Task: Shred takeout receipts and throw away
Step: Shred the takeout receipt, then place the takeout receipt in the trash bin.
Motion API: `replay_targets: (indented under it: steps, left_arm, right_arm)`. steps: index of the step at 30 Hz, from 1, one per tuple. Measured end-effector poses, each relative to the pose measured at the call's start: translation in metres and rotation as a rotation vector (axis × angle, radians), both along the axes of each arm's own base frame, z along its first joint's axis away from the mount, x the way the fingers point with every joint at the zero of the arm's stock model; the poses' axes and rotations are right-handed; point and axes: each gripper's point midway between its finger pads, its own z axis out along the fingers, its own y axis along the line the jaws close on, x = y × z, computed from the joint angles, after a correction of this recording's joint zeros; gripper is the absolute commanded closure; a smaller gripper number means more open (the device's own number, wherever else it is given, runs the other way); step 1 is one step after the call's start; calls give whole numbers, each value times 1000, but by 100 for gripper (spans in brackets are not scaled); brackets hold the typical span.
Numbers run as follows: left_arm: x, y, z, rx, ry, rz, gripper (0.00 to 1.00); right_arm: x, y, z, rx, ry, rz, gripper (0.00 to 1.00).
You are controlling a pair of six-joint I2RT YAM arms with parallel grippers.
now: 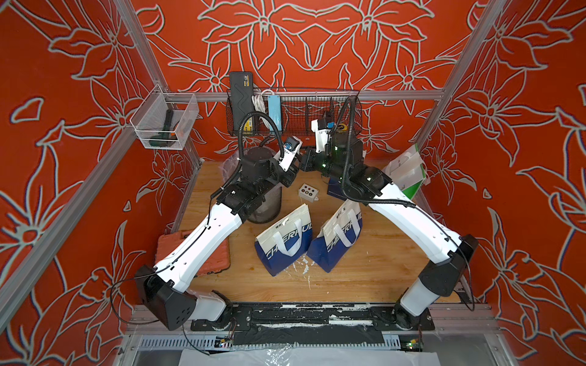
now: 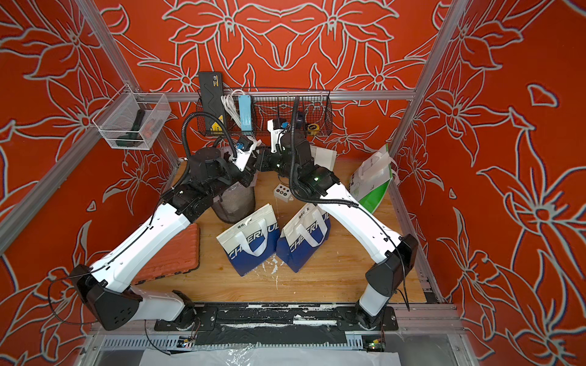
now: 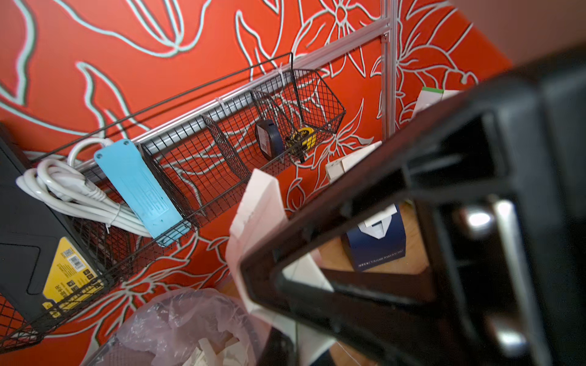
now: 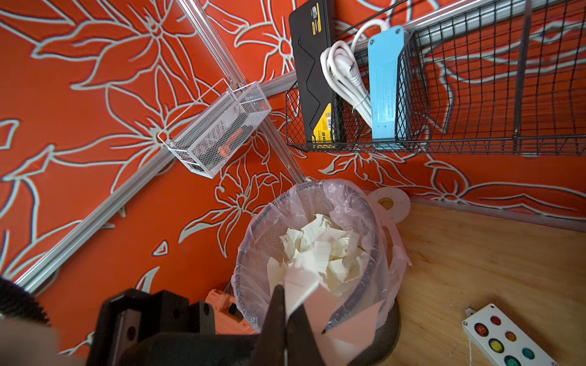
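Above the lined mesh bin [image 4: 375, 253] at the back of the table, the left gripper [image 1: 293, 171] and right gripper [image 1: 306, 163] stood tip to tip. In both top views the grippers hid whatever lay between them, and the left arm covered the bin's mouth. Only the wrist views showed paper.

The right wrist view showed the right gripper's dark jaws pressed together on a torn piece of receipt [image 4: 301, 282], its loose corner hanging over the bin. Inside the liner lay a heap of scraps [image 4: 323, 250], which no top view showed. The left wrist view showed the left gripper [image 3: 253, 275] clamped shut on a white strip [image 3: 260, 202] that stood up past its tip. I could not tell whether both grippers held one piece.

The left jaws sat close to the lens, blurred and cut off by the frame edge. The held paper looked plain white, with any print too soft to make out. The scraps were cream with faint ruled lines.
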Motion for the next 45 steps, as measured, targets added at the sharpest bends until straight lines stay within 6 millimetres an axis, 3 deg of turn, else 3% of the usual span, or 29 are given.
replay_targets:
  steps: [9, 16, 21, 26, 30, 34, 38, 41, 45]
  left_arm:
    - [1, 24, -3, -28, 89, -54, 100]
    - [26, 105, 23, -105, 64, 141, 100]
    - [25, 127, 30, -156, 64, 188, 100]
    - [19, 142, 43, -258, 63, 195, 100]
    - [13, 135, 55, -353, 74, 147, 100]
    - [11, 127, 59, -424, 99, 102, 100]
    - [8, 123, 60, -448, 116, 73, 100]
    - [8, 122, 59, -448, 123, 55, 100]
    - [12, 127, 53, -444, 140, 43, 100]
  right_arm:
    - [-5, 12, -4, 38, -28, 79, 100]
    - [-13, 10, -1, 38, -42, 137, 100]
    - [-10, 7, -1, 12, -67, 151, 100]
    - [6, 31, 1, -23, -133, 228, 100]
    - [24, 63, -23, -87, -165, 316, 72]
    - [42, 90, -59, -186, -195, 402, 55]
    - [47, 105, -88, -254, -219, 488, 46]
    - [41, 107, -94, -236, -234, 552, 38]
    - [42, 107, -83, -159, -296, 596, 28]
